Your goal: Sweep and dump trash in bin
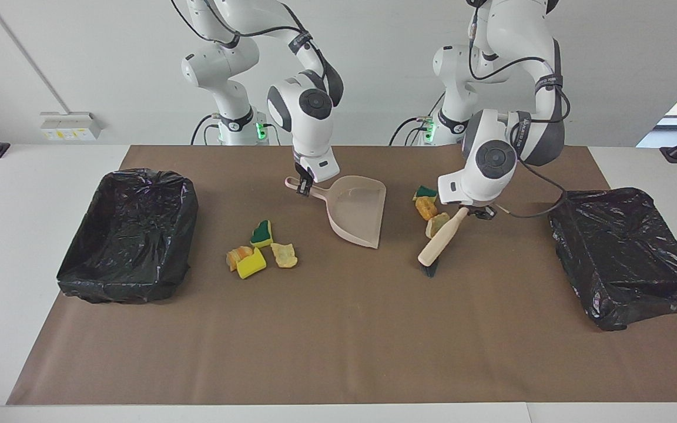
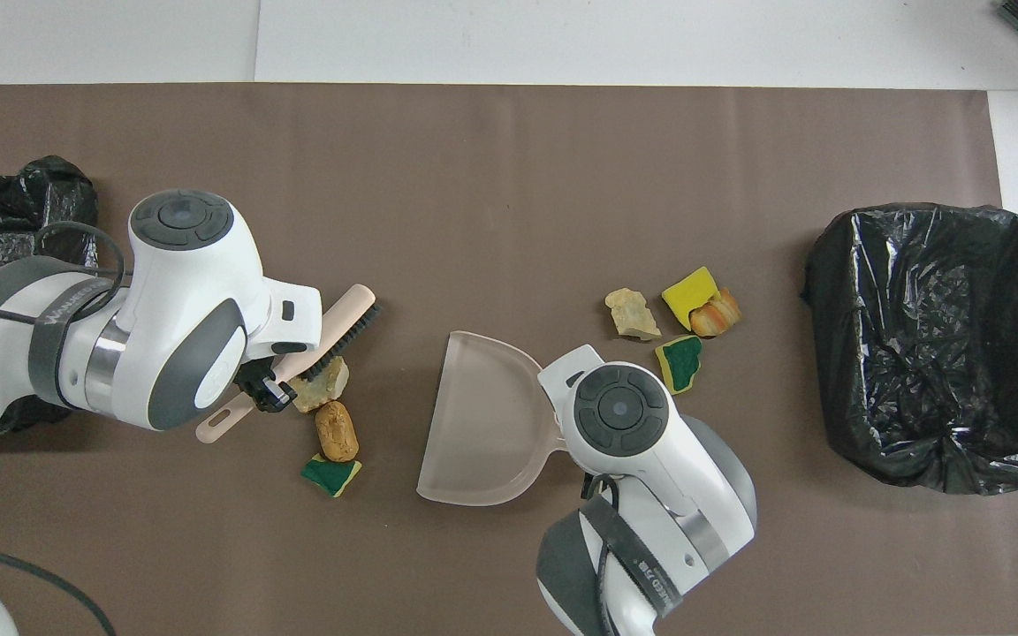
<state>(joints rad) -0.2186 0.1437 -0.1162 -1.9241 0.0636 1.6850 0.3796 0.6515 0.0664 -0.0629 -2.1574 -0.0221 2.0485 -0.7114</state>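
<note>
My right gripper (image 1: 302,187) is shut on the handle of the beige dustpan (image 1: 357,208), which rests on the brown mat with its mouth facing toward the left arm's side. My left gripper (image 1: 472,212) is shut on the handle of the beige brush (image 1: 437,242), whose bristles are on the mat. Three pieces of trash lie bunched against the brush: a tan lump (image 2: 325,385), an orange lump (image 2: 337,430) and a green-backed sponge bit (image 2: 330,475). Several more pieces (image 1: 259,251) lie toward the right arm's end. In the overhead view the right hand hides its fingers.
A black-lined bin (image 1: 127,235) stands at the right arm's end of the mat, another black-lined bin (image 1: 626,252) at the left arm's end. A cable trails from the left hand over that bin. White table surrounds the brown mat (image 1: 338,341).
</note>
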